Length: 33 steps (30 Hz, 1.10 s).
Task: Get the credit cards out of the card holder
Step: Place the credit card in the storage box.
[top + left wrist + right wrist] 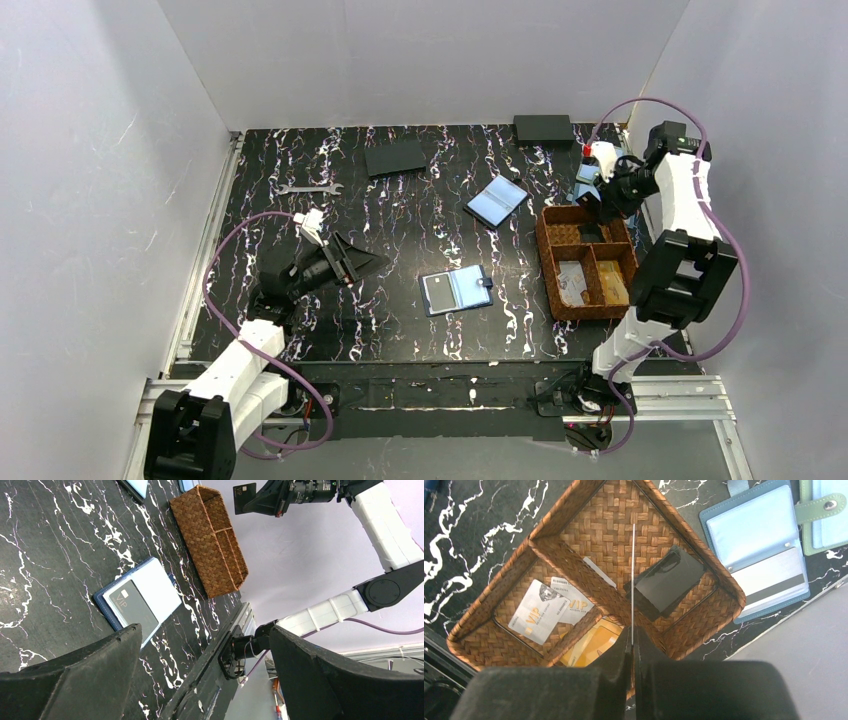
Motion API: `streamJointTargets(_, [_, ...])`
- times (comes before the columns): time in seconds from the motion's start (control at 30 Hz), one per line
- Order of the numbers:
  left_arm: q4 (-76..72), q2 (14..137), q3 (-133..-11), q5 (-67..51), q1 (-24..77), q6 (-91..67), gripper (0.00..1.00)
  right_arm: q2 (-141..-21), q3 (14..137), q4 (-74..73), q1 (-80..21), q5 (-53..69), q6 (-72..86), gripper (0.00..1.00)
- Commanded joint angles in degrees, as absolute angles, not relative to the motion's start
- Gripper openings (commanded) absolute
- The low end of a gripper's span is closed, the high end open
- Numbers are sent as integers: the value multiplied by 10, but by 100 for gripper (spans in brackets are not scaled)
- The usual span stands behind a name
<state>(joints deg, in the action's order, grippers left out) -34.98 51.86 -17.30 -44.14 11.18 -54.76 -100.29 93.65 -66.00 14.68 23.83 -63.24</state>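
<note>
**A:** While the right arm is hanging over the woven tray (546,262), what is its claw doing?

**B:** The right gripper (632,630) is clamping a dark card (245,498) edge-on above the tray's far end, where other dark cards (669,582) are lying. The left gripper (204,630) is sitting low at the left, jaws spread wide and holding nothing.

**A:** And where is the card holder lying?

**B:** The card holder (456,291) is lying open mid-table, well apart from the tray, and a second dark card (132,607) is showing in its left half. I'm reading this as the drop-off. The jaws are going to need parting squarely over that compartment, and then one arm is going to have to reach for the second card.
</note>
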Motion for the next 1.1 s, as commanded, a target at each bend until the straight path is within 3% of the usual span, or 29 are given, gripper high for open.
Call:
streamJointTargets(0.0, [-348,511,-182,-456,106,-549,98,-1030,980,-696,150,232,-681,6])
streamJointTargets(1.07, [-349,554,-178,-482,91,-593,98,-1143,1031,-733,102,145,-754,6])
